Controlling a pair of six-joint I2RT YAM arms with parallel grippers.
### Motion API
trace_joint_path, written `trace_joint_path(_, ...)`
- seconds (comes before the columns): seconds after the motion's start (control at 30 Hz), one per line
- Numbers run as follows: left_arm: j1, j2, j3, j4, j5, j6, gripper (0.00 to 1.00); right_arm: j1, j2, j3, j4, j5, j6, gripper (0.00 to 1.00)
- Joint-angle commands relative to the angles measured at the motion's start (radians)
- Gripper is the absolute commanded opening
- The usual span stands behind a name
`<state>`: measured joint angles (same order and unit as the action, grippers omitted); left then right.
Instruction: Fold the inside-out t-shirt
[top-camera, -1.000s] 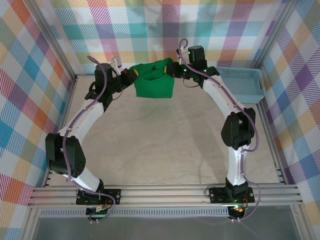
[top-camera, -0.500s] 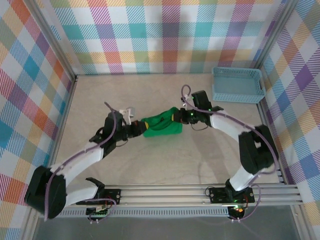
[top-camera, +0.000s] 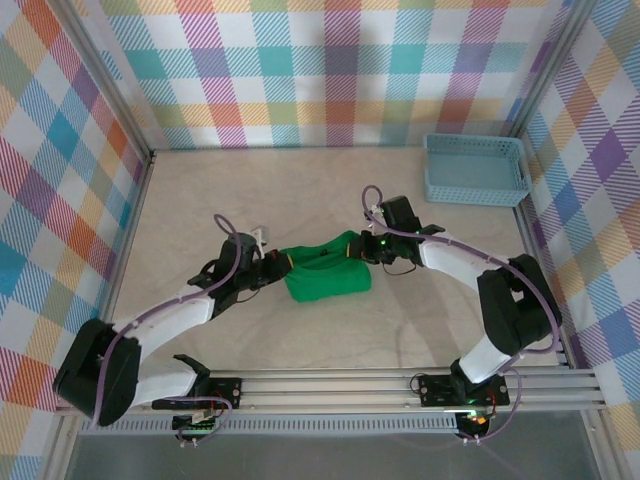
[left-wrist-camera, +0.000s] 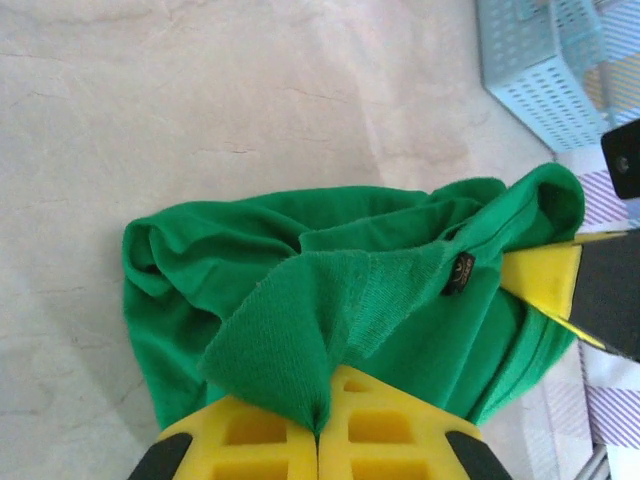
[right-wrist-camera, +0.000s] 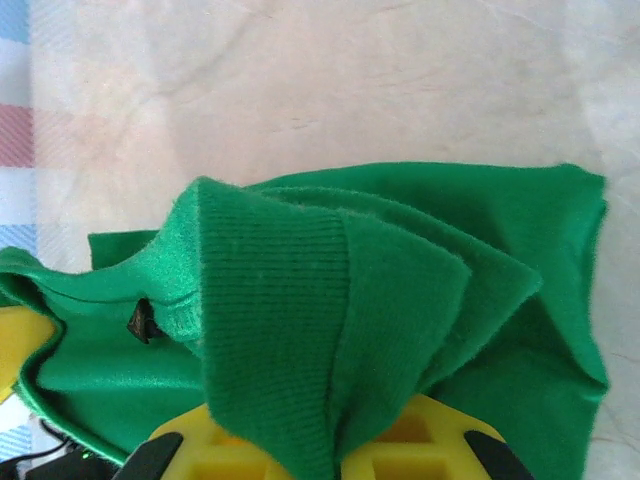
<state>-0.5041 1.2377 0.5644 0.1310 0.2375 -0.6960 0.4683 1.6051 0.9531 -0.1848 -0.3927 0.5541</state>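
Top external: left tool (top-camera: 283, 264), right tool (top-camera: 358, 250) clamp t-shirt (top-camera: 325, 280) on beige table (top-camera: 300, 190); plaid walls (top-camera: 330, 70).

Bright, even light — soft shadows

Pale beige, faintly veined table top (top-camera: 300, 200) across the frame's middle. Carries 2 things: bunched bright green t-shirt (top-camera: 325, 278) just below centre, resting on it; light blue perforated basket (top-camera: 475, 170) at upper right, well apart from the t-shirt.
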Motion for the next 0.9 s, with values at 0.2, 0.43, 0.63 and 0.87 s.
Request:
trace_joint_path(0.2,-0.013,0.192,0.12,-0.076,-0.129,-0.002,0.0,-0.002,0.127,0.11,-0.044,0.103,-0.017,0.11)
trace_joint_path(0.43,-0.013,0.304,0.158,-0.158,-0.219,-0.019,0.08,-0.002,0.185,0.153,-0.076,0.162,-0.062,0.35)
trace_joint_path(0.63,-0.013,0.23,0.193,-0.275,-0.234,-0.01,0.47,-0.002,0.117,0.187,-0.191,0.214,-0.102,0.58)
trace_joint_path(0.87,-0.042,0.046,0.136,-0.321,-0.194,-0.034,0.72,0.041,-0.068,0.061,-0.213,0.184,-0.094,0.68)
